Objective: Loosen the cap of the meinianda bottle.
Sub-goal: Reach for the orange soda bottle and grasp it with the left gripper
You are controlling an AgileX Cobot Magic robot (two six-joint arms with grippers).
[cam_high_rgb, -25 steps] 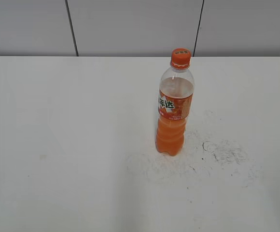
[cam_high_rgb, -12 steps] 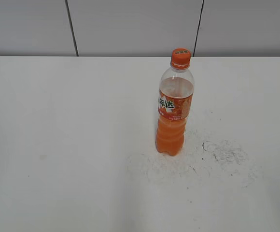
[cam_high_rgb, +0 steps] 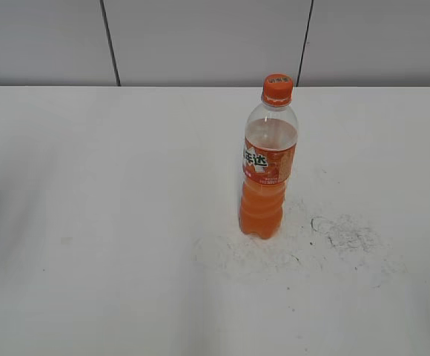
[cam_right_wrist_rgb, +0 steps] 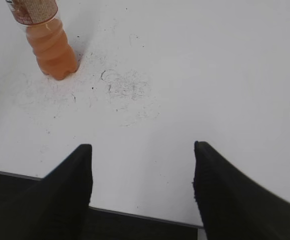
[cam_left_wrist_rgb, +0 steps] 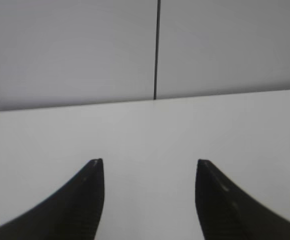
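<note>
The meinianda bottle (cam_high_rgb: 267,167) stands upright on the white table, right of centre, with orange drink in its lower part and an orange label. Its orange cap (cam_high_rgb: 277,88) sits on the neck. The right wrist view shows only the bottle's lower body (cam_right_wrist_rgb: 50,45) at the top left, far from my right gripper (cam_right_wrist_rgb: 143,146), which is open and empty above the table's near edge. My left gripper (cam_left_wrist_rgb: 150,161) is open and empty over bare table; the bottle is out of its view. Neither gripper shows in the exterior view.
Scuffed grey marks (cam_high_rgb: 333,233) cover the table right of the bottle's base. A grey panelled wall (cam_high_rgb: 200,37) runs behind the table. The table's near edge (cam_right_wrist_rgb: 135,214) lies under my right gripper.
The bottle has not moved. A faint shadow has appeared at the left edge of the exterior view.
</note>
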